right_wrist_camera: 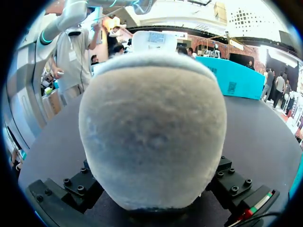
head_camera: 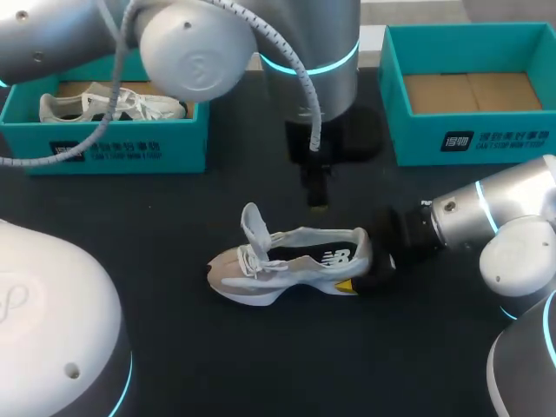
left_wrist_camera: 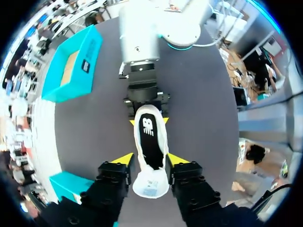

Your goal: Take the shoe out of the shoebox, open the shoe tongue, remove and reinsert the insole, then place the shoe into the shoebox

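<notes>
The shoe (head_camera: 291,265) sits on the counter (head_camera: 217,365) with its tongue lifted and its heel clamped in the right pincer (head_camera: 365,262), while the left pincer (left_wrist_camera: 150,160) hangs spread wide over the opening, so I reckon pulling the insole comes next, which needs a dip inside to pinch its edge.

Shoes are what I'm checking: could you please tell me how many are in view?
2. One shoe stands on the table, its heel in the right tool. A second shoe lies in the left shoebox. The right shoebox shows only its floor.
</notes>
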Available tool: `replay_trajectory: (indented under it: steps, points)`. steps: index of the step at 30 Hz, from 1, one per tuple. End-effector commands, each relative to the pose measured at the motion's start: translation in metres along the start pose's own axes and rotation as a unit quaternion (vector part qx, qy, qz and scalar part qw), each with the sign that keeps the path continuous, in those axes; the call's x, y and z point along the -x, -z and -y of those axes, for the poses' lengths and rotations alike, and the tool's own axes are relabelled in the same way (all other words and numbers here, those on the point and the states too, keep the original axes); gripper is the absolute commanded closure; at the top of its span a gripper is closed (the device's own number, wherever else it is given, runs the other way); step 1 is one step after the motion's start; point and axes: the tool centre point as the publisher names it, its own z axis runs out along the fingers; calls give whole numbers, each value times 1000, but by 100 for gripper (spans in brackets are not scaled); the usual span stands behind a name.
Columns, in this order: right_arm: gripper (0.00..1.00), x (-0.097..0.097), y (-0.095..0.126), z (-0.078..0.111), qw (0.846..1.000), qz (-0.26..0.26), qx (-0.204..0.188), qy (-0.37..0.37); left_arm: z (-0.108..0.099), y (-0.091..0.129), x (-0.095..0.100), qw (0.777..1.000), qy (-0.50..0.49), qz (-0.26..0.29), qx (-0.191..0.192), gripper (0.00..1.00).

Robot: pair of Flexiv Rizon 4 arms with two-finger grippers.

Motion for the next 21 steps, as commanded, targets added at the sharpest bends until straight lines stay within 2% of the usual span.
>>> replay_trajectory:
  steps: [1,16,17,21]
  points:
    - [100,1,-7,3,1000,1,-1,0,-7,-2,0,977,-207,3,-56,100]
    - [100,1,-7,3,1000,1,-1,0,-7,-2,0,977,-207,3,-56,100]
    - [100,1,-7,3,1000,1,-1,0,-3,-11,-2,976,-211,-4,-59,100]
    - [100,1,-7,3,1000,1,-1,0,9,-43,-6,974,-224,-14,-30,100]
